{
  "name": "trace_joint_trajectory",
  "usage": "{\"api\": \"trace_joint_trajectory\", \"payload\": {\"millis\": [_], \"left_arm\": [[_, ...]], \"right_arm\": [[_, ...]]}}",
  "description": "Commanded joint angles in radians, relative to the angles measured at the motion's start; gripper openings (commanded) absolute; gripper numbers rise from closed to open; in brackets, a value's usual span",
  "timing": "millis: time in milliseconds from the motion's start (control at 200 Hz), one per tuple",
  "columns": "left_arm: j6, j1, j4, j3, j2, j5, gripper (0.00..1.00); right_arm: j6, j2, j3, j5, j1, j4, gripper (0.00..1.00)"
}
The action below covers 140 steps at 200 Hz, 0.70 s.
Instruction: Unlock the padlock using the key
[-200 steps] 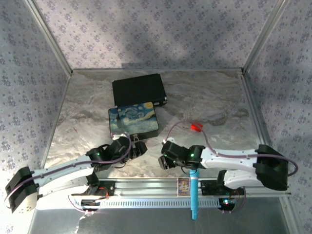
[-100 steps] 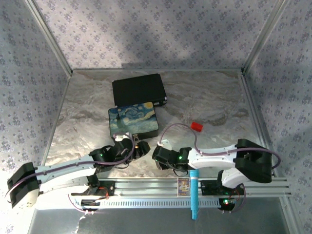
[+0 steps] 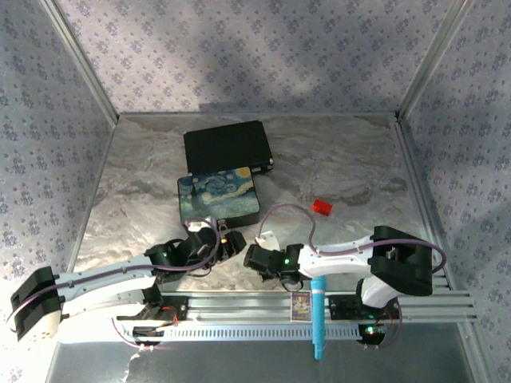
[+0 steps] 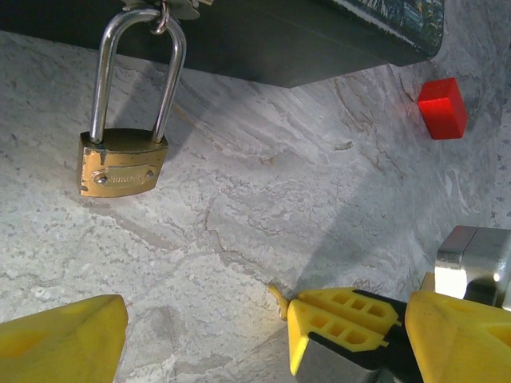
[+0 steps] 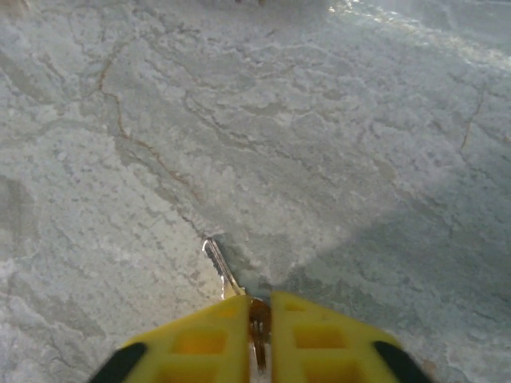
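The right tool (image 5: 259, 327) is seen from its own wrist clamped tight on the key (image 5: 222, 267), the blade jutting ahead over the worktop (image 5: 335, 120). From the left wrist, the left tool (image 4: 265, 319) is spread wide, the padlock (image 4: 120, 163) hung ahead-left from the box (image 4: 263, 48).

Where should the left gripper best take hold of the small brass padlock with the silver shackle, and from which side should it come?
Probably the body of the small brass padlock, pinched across its two short sides, coming down from above. It lies flat on the marble table with its silver shackle hooked to the dark box, so both sides are free and the bottom end is left clear.
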Motion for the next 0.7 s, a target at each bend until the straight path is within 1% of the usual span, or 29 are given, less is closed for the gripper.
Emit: {"api": "trace_joint_trajectory", "payload": {"millis": [0,65,130,235,275,345,435,560,625,695], "left_arm": [[-0.029,-0.009,-0.010,0.013,0.008,-0.029,0.89],[-0.032,-0.010,0.026,-0.002,0.009,-0.029,0.86],[-0.041,-0.010,0.111,-0.030,0.019,-0.014,0.84],[-0.116,-0.010,0.226,-0.064,0.058,0.009,0.75],[-0.142,-0.013,0.255,-0.066,0.075,0.012,0.73],[-0.174,-0.026,0.298,-0.061,0.103,0.006,0.73],[-0.208,-0.053,0.347,-0.048,0.137,-0.031,0.73],[-0.232,-0.082,0.382,-0.016,0.199,-0.065,0.71],[-0.252,-0.086,0.376,-0.008,0.226,-0.072,0.69],[-0.325,-0.093,0.389,-0.032,0.239,-0.093,0.67]], "right_arm": [[0.036,0.010,-0.010,-0.019,0.012,-0.016,0.04],[0.041,-0.017,-0.044,-0.025,0.009,0.027,0.02],[0.034,-0.068,-0.096,-0.053,-0.010,0.108,0.00],[0.030,-0.129,-0.158,-0.116,-0.066,0.216,0.00],[0.031,-0.148,-0.165,-0.117,-0.073,0.222,0.00],[0.035,-0.178,-0.163,-0.122,-0.083,0.224,0.00],[0.058,-0.214,-0.160,-0.129,-0.100,0.223,0.00],[0.086,-0.247,-0.154,-0.150,-0.131,0.231,0.00],[0.098,-0.258,-0.153,-0.149,-0.146,0.230,0.00],[0.109,-0.277,-0.165,-0.135,-0.153,0.241,0.00]]}}
